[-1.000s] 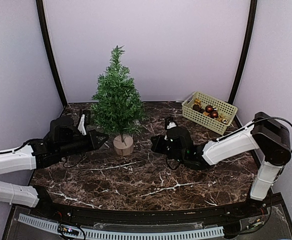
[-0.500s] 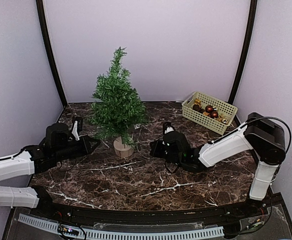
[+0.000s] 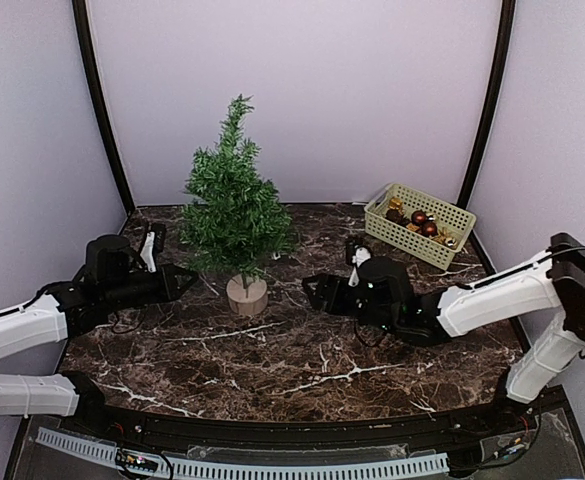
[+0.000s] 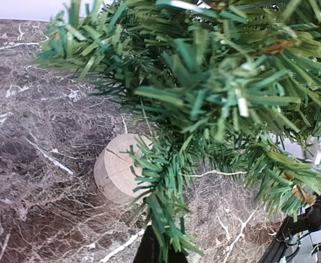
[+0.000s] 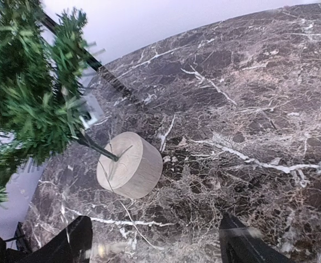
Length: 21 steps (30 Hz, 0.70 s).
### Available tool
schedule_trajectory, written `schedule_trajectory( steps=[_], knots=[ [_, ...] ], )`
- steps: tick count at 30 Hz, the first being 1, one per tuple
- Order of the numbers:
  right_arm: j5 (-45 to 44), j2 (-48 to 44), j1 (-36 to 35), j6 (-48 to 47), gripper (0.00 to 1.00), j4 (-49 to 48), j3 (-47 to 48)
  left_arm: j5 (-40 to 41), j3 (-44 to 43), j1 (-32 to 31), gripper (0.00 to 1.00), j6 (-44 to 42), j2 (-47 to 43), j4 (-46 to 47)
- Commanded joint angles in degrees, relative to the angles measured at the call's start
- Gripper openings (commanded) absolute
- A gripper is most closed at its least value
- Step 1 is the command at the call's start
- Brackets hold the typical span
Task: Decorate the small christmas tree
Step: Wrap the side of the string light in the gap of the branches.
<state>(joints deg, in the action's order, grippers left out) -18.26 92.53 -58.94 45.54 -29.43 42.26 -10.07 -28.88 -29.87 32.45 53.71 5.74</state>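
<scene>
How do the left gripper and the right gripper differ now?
The left gripper is shut; the right gripper is open and empty. The left gripper is left of the small christmas tree, the right gripper right of it. Both are low and point toward the tree.

A robot lab test booth: plain lilac backdrop walls [image 3: 352, 90], black corner posts [image 3: 98, 100], a marble-patterned tabletop [image 3: 302, 350] and two white robot arms [image 3: 492, 296]

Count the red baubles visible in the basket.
2: one red bauble in the middle of the basket, the other beside it, nearer the arms; more may be hidden underneath.
</scene>
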Motion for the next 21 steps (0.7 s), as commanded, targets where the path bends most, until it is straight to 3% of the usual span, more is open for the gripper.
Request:
schedule_trajectory(
  steps=[1,7,14,21],
  knots=[
    [0.37,-11.57,-0.27,-3.66,0.86,6.32,-4.93,-0.95,-2.68,1.68,0.0,-3.99,0.52,-3.47],
    [-1.5,-26.08,-0.21,-6.4,0.95,20.22,-7.62,-2.45,-3.65,3.96,0.0,-5.47,1.43,-4.17],
    [2.69,-40.31,0.5,-7.79,0.99,27.12,-7.75,-3.56,-4.03,4.59,0.0,-5.72,2.51,-4.02],
    [-1.65,-43.13,6.24,-1.97,0.99,42.74,-10.12,-4.2,-3.98,4.73,0.0,-5.73,2.38,-3.9]
  ],
)
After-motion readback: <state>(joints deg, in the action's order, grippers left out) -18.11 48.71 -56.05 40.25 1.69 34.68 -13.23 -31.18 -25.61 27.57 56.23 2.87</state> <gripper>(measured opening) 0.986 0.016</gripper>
